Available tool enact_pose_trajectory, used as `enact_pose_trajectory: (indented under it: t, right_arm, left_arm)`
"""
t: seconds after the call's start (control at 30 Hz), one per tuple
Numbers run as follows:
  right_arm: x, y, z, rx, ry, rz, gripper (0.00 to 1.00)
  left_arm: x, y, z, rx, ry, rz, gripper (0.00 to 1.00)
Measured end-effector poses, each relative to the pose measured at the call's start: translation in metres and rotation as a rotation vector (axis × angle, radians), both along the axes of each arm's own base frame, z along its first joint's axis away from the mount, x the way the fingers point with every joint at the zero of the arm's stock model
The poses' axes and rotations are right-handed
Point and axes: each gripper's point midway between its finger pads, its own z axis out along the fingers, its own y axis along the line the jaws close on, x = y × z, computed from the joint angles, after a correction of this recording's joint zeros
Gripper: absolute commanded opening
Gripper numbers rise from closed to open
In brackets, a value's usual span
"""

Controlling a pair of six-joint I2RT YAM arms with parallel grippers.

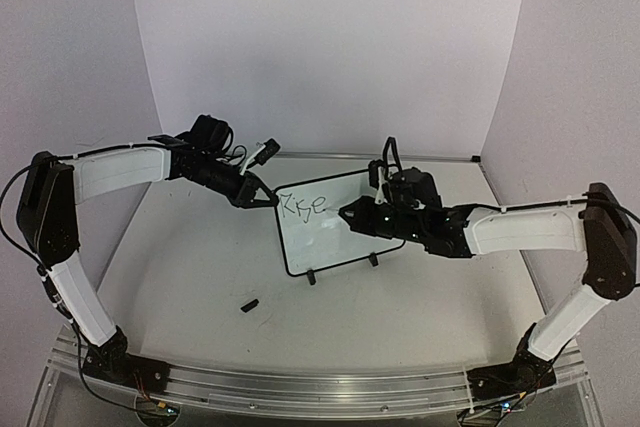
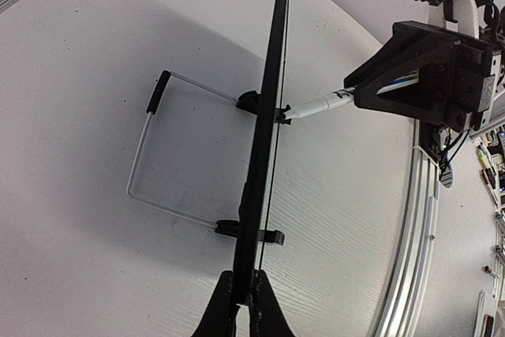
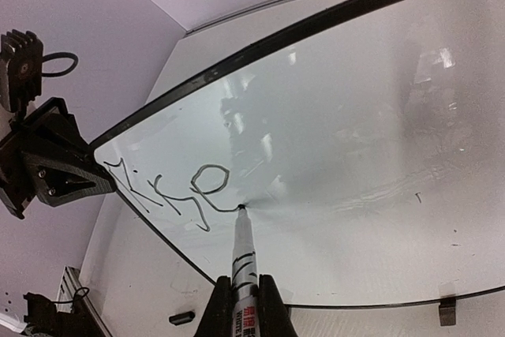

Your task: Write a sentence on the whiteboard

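The whiteboard (image 1: 335,237) stands tilted on its two black feet at mid-table. It is edge-on in the left wrist view (image 2: 267,140). My left gripper (image 1: 262,197) is shut on its upper left corner, its fingers (image 2: 225,305) clamping the black frame. My right gripper (image 1: 348,214) is shut on a white marker (image 3: 243,246). The marker's tip touches the board (image 3: 363,195) just right of the dark handwritten lettering (image 3: 170,191), one line reading about "Rye". The marker (image 2: 319,104) also shows meeting the board in the left wrist view.
A small black marker cap (image 1: 249,304) lies on the table in front of the board and also shows in the right wrist view (image 3: 181,318). A wire stand (image 2: 146,155) props the board from behind. Purple walls enclose the table at the back and sides.
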Motion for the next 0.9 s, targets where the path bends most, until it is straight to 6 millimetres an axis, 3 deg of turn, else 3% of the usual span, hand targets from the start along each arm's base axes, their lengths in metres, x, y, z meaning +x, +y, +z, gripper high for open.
enact_pose_trajectory:
  t: [0.4,0.9]
  right_arm:
    - [-0.003,-0.012,0.023,0.024,-0.055,-0.019,0.0]
    - [0.0,-0.018,-0.001,-0.028,-0.016,-0.053,0.0]
  left_arm:
    - [-0.001,-0.001,0.0,0.0,-0.002,-0.003,0.0]
    - [-0.001,-0.001,0.0,0.0,-0.002,-0.004,0.0]
